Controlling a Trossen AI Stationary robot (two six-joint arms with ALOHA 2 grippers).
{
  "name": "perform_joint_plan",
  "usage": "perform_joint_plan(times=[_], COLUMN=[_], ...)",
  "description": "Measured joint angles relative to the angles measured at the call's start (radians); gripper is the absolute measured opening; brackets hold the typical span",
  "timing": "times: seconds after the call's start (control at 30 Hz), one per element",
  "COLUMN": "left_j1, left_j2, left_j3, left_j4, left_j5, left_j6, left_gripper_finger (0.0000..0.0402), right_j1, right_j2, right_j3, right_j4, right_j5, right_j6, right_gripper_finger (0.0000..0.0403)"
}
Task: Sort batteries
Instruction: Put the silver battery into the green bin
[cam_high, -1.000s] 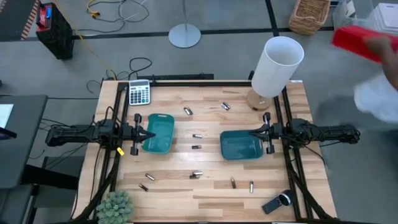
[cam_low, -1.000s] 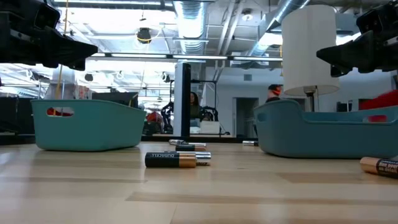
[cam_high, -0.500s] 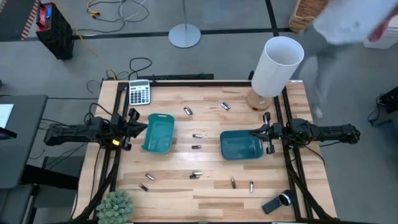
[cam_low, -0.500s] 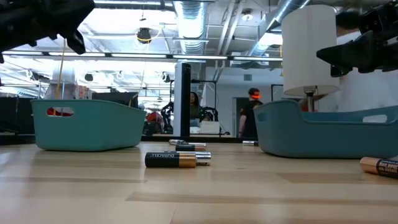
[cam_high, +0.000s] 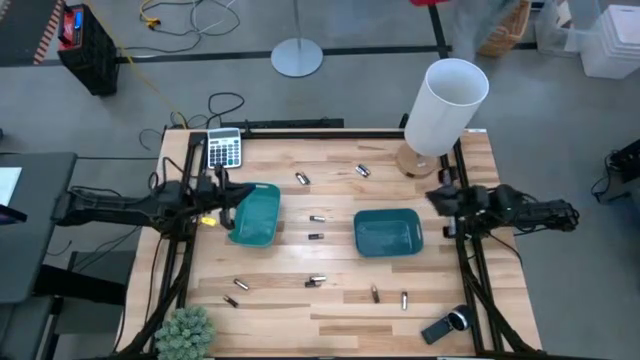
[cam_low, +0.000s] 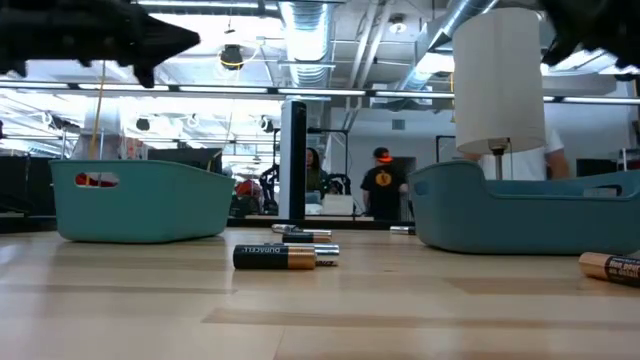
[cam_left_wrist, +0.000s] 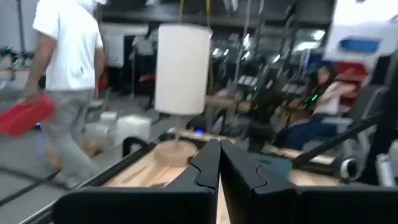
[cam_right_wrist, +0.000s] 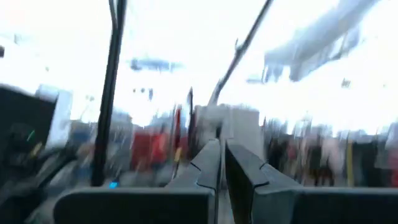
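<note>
Several small batteries lie scattered on the wooden table: near the far edge (cam_high: 302, 179) (cam_high: 363, 171), between the trays (cam_high: 317, 217) (cam_high: 315, 237), and toward the near edge (cam_high: 317, 281) (cam_high: 241, 284) (cam_high: 404, 298). One dark-and-copper battery (cam_low: 285, 257) lies on its side close to the low camera. Two teal trays stand on the table, left (cam_high: 255, 213) and right (cam_high: 388, 231). My left gripper (cam_high: 224, 191) hovers shut at the left tray's far-left corner, above it (cam_left_wrist: 219, 163). My right gripper (cam_high: 436, 197) is slightly open, raised, to the right of the right tray (cam_right_wrist: 222, 163).
A white lamp (cam_high: 443, 108) stands at the far right corner and a grey calculator (cam_high: 224, 150) at the far left. A small plant (cam_high: 185, 330) and a black-and-silver handheld device (cam_high: 446, 325) sit at the near edge. A person (cam_low: 380, 185) moves in the room behind.
My left gripper has risen and moved toward the far side, to the left tray's far-left corner. My right gripper has pulled back to the right, off the right tray, and risen. A person has walked past beyond the far right corner. No battery has moved.
</note>
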Motion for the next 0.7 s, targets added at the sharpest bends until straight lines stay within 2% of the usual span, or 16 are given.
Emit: perform_joint_plan(times=[0.07, 0.23, 0.4, 0.7], left_j1=[0.024, 0.102, 0.169, 0.191], left_j2=[0.097, 0.343, 0.582, 0.867], left_j3=[0.056, 0.239, 0.453, 0.762], left_j4=[-0.043, -0.208, -0.451, -0.751], left_j5=[0.000, 0.011, 0.059, 0.090], left_j6=[0.000, 0.032, 0.108, 0.237], left_gripper_finger=[0.0022, 0.0054, 0.0080, 0.0091], right_j1=[-0.008, -0.033, -0.046, -0.046], right_j2=[0.000, 0.005, 0.005, 0.005], right_j3=[0.003, 0.023, 0.024, 0.026], right_j4=[0.059, 0.034, 0.028, 0.037], right_j5=[0.000, 0.000, 0.000, 0.005], right_j6=[0.017, 0.126, 0.134, 0.100], right_gripper_finger=[0.0042, 0.0042, 0.0042, 0.0042])
